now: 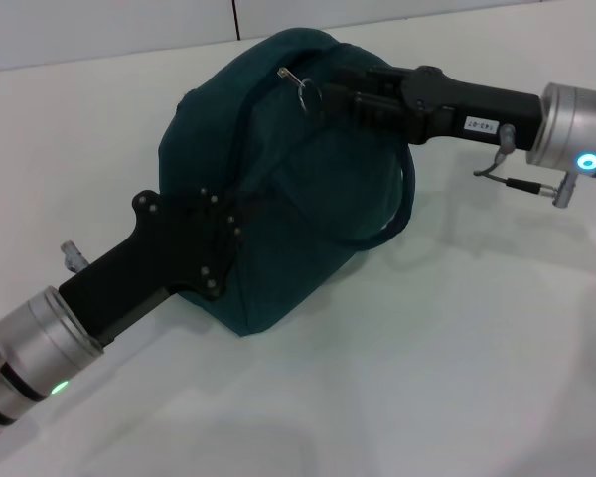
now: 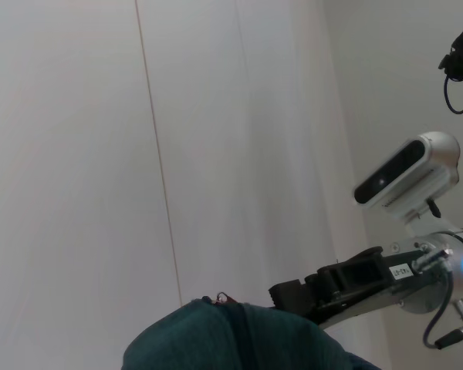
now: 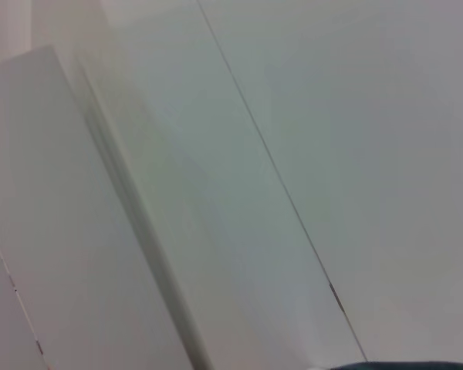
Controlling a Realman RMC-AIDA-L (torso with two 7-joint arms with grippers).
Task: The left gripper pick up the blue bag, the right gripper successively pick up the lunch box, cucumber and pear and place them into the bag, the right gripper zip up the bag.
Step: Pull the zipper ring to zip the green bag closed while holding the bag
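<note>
The blue bag (image 1: 298,189) stands tilted on the white table, bulging, and its silver ring pull (image 1: 304,87) sits at the top far end. My left gripper (image 1: 223,248) presses against the bag's near left side, shut on the fabric where a handle (image 1: 377,234) begins. From the right, my right gripper (image 1: 328,101) reaches the bag's top, its fingers half open at the ring pull. In the left wrist view the bag's top (image 2: 239,339) shows with the right gripper (image 2: 285,293) at it. A sliver of bag (image 3: 401,365) shows in the right wrist view. Lunch box, cucumber and pear are out of view.
The white table (image 1: 457,338) spreads to the right and front of the bag. A white wall (image 1: 109,30) runs behind it. The right arm's wrist camera (image 2: 405,173) shows in the left wrist view.
</note>
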